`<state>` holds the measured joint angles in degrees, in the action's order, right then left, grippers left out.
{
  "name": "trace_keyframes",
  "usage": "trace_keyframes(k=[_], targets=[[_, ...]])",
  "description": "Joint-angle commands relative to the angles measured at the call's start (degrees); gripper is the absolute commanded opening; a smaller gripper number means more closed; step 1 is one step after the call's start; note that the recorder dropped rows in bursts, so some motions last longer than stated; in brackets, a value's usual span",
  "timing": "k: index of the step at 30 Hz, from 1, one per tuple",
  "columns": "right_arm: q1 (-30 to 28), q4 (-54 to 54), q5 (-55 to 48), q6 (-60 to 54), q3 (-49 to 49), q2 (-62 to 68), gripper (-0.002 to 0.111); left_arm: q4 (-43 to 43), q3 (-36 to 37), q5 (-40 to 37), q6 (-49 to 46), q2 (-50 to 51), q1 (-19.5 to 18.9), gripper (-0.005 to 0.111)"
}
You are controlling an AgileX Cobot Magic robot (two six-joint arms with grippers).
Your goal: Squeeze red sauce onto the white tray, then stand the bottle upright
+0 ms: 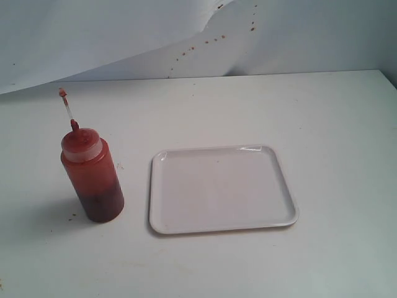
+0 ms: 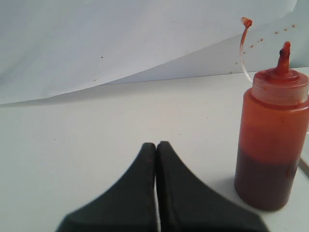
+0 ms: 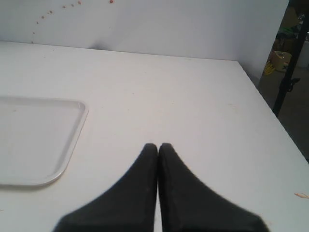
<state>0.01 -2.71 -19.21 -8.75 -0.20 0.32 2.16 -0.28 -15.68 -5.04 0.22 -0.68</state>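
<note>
We judge the step in hand to be the first reach for the bottle [image 1: 92, 180], since no red sauce lies on the white tray [image 1: 223, 189] yet. The bottle stands upright on the counter [image 1: 335, 124], to the left of the tray in the exterior view and clear of its rim, its thin nozzle [image 1: 68, 112] pointing up and leaning slightly away from the tray. Our left claw [image 2: 156, 145] sits well above the counter with its jaws pressed together and nothing between them, and the bottle is close ahead and off to one side. Our right claw [image 3: 158, 146] is likewise closed and empty, with a corner of the tray nearby. To do this well, we spread the left jaws wider than the bottle's body before moving in, approach from the side at mid-height, and centre the body between the jaws. The plastic probably yields, so we close only firmly enough to lift, keeping the real squeeze for when the nozzle hangs over the tray's middle.
</note>
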Motion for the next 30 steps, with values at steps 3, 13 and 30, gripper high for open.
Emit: trace_keyframes(k=[3,13,30], targets=[[0.3,0.6,0.5,0.2,0.2,-0.3,0.000,0.3,0.3,0.4,0.1,-0.2,-0.1,0.000],[0.3,0.6,0.5,0.2,0.2,-0.3,0.000,0.2,0.3,1.0,0.1,-0.2,-0.1,0.000],[0.3,0.6,0.5,0.2,0.2,-0.3,0.000,1.7,0.3,37.8,13.9,-0.2,-0.1,0.000]])
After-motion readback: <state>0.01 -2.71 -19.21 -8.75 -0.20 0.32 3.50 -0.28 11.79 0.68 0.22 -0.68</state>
